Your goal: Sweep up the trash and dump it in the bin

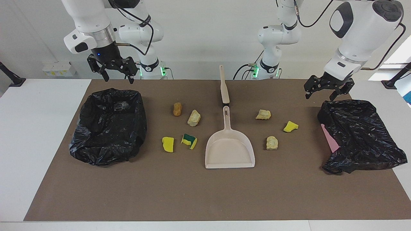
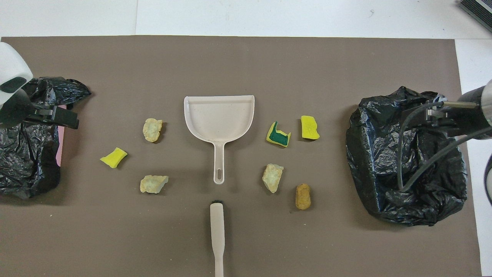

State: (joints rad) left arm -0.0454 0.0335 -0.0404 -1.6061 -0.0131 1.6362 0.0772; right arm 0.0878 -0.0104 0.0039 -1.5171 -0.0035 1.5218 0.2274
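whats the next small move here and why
Probably bring the left pincer, open and raised above the black-bagged bin, toward the nearby scraps. All seven scraps, like the brown lump, lie loose on the mat; the dustpan lies untouched.

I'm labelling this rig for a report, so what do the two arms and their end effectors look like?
Both arms have glossy white rounded shells with dark grey oval patches and silver wrist rings. Each carries a black end effector, the left end effector and the right end effector, built from angular linkages. Black cables run along the arms; a small blue light glows above the right one.
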